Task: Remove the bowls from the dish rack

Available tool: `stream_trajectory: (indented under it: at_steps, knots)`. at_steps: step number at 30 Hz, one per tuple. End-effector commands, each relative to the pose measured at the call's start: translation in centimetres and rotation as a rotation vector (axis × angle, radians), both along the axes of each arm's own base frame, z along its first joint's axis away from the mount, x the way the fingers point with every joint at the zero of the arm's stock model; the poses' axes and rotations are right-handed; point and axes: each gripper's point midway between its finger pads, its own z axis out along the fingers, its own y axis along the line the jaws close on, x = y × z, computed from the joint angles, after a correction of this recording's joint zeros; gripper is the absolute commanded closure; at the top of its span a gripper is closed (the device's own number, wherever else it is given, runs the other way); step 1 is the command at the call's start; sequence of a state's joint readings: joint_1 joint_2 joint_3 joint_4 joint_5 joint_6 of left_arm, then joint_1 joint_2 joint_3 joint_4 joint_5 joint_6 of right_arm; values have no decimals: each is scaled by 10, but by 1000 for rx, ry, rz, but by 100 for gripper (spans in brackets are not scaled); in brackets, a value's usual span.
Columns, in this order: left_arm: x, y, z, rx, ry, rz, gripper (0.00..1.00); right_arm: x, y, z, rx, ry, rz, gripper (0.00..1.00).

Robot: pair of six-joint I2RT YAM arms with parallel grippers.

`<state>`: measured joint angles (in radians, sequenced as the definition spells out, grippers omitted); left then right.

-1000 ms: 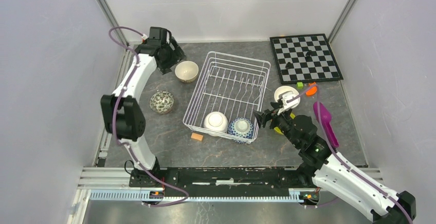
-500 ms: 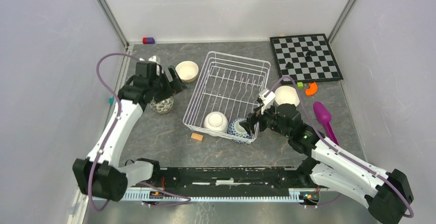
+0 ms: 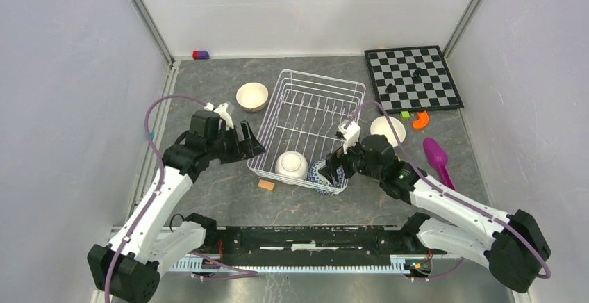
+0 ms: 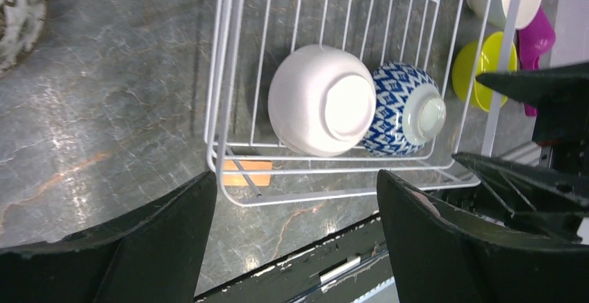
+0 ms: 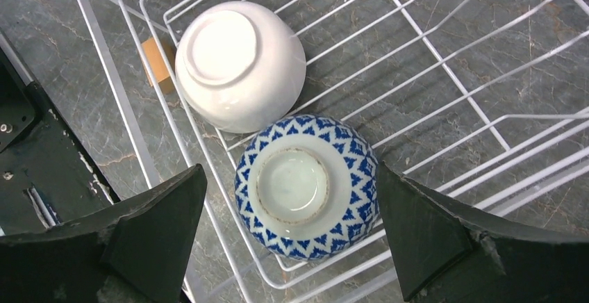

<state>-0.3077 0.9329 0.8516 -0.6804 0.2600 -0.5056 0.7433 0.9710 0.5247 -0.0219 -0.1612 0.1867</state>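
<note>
Grey marbled bench carried everything. Nearest, two glossy round bowls lay upturned inside the white wire dish rack: a plain white bowl and a blue-and-white bowl. The right claw spread wide above them, the left claw wide alongside. Farther out stood a second white bowl and a cream bowl.

one high camera and two wrist cameras, all meeting on the near end of the dish rack

the top view sits high above and behind the arm bases, looking steeply down on the whole worktop from far off. the left wrist view looks down from the rack's left side at middle range, its own dark jaws filling the bottom corners. the right wrist view hangs much closer, almost straight down over the rack's near corner, its jaws low at either side. all three share the upturned white bowl and the blue-and-white bowl touching it, plus the orange block just outside the wire.
</note>
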Motion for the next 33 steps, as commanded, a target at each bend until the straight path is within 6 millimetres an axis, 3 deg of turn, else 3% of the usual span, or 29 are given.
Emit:
stream_trajectory:
  at_steps: [1,13,18,23,26,30,33]
  knots:
    - [-9,-12,12,-27,-88,-99,12,11,17,29,50,-39,15,2]
    - [-8,-21,14,-53,-106,-96,18,33,39,18,-63,-63,87,6]
    - [-8,-20,12,-56,-112,-77,23,44,54,11,-48,-63,100,12]
    - [-6,-21,5,-40,-97,-80,23,46,77,10,-11,-46,148,11]
    - [-5,-27,2,-31,-77,-99,23,45,89,5,-14,-33,176,9]
    - [-9,-45,1,-18,-66,-166,33,45,97,-5,-27,-11,187,9]
    - [-8,-56,2,6,-86,-195,36,50,98,-14,-43,-1,168,16]
